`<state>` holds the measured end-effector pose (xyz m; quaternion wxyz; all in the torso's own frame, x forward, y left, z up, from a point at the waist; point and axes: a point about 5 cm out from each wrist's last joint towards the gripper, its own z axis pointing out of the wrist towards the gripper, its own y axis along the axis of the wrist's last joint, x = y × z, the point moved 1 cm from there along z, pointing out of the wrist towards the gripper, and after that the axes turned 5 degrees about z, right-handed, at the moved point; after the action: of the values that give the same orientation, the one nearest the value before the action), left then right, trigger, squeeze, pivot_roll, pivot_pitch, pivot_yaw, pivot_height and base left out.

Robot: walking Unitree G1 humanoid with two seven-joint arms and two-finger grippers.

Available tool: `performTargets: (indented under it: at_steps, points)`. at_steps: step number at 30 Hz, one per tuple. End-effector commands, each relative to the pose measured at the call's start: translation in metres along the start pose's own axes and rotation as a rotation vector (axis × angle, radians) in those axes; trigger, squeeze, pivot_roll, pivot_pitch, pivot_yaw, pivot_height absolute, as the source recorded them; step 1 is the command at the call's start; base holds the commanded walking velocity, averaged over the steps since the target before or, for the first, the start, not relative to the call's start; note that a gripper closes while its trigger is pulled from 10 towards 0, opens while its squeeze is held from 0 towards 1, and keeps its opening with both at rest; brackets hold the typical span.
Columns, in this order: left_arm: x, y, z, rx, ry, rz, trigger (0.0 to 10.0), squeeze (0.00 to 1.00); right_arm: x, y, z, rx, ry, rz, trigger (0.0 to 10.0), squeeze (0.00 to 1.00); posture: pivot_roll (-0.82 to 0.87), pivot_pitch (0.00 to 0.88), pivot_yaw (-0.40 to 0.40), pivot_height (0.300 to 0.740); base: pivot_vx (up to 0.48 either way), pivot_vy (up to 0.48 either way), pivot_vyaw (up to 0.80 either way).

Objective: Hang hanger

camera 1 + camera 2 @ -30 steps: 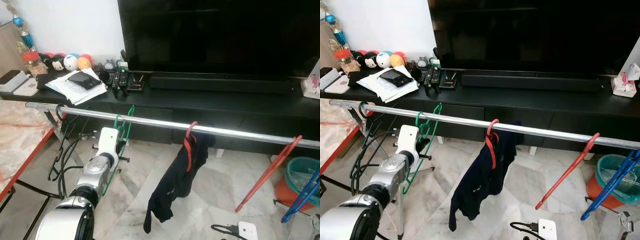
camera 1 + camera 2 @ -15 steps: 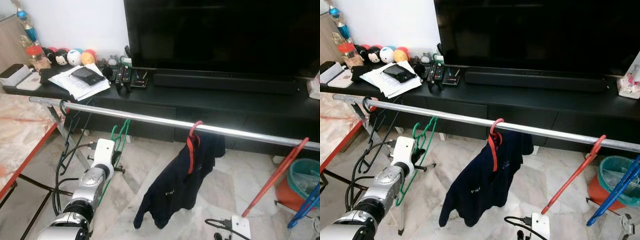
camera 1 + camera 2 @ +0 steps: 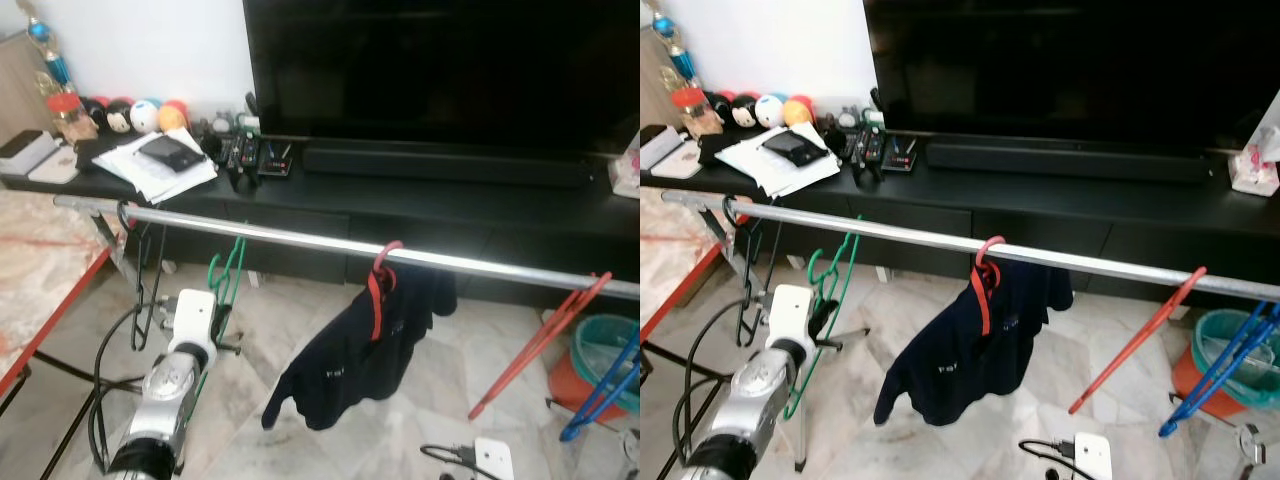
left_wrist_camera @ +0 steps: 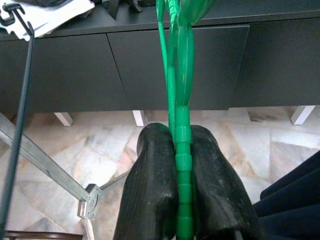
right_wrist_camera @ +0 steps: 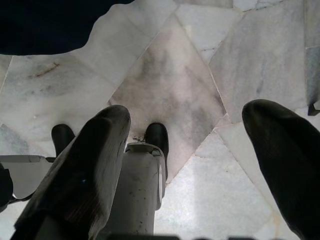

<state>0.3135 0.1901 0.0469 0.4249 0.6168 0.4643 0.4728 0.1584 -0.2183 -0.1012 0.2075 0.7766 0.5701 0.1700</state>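
Left gripper (image 4: 182,165) clamped; right gripper (image 5: 200,165) spread

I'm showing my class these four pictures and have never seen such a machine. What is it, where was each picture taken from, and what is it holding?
It is a walking humanoid robot with two arms ending in black two-fingered grippers. Two pictures come from its head, looking down at a metal clothes rail before a black TV cabinet. The other two come from wrist cameras. The left gripper is shut on a green hanger, held just below the rail. A red hanger with a dark garment hangs on the rail. The right gripper hangs open above the marble floor.
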Motion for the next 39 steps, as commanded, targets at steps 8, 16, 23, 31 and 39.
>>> performTargets:
  at_steps: [8, 16, 23, 31, 39]
  points:
    - [0.002, 0.014, 0.005, -0.037, 0.01, -0.006, 10.0, 0.0, -0.004, 0.004, 0.0, -0.006, -0.008, 0.02, 10.0, 0.0, -0.01, 0.0, 0.041, 0.74, 0.0, -0.366, 0.0]
    - [0.004, 0.017, 0.004, -0.036, 0.014, 0.002, 10.0, 0.0, -0.006, 0.0, -0.001, 0.003, -0.012, 0.022, 10.0, 0.0, 0.0, 0.0, 0.038, 0.74, 0.0, -0.365, 0.0]
    - [0.014, 0.014, 0.002, -0.01, 0.046, 0.014, 10.0, 0.0, -0.004, -0.003, -0.001, 0.008, -0.007, 0.019, 10.0, 0.0, 0.0, 0.0, 0.035, 0.74, 0.0, 0.0, 0.0]
    - [0.036, 0.02, 0.011, 0.023, 0.035, 0.028, 10.0, 0.0, -0.003, -0.003, -0.001, 0.005, -0.002, 0.018, 10.0, 0.0, 0.0, 0.0, 0.033, 0.74, 0.0, 0.0, 0.0]
    - [0.047, 0.031, 0.023, 0.059, -0.13, 0.076, 10.0, 0.0, 0.001, -0.006, -0.001, 0.006, 0.003, 0.019, 10.0, 0.0, -0.01, 0.0, 0.041, 0.74, 0.0, 0.0, 0.0]
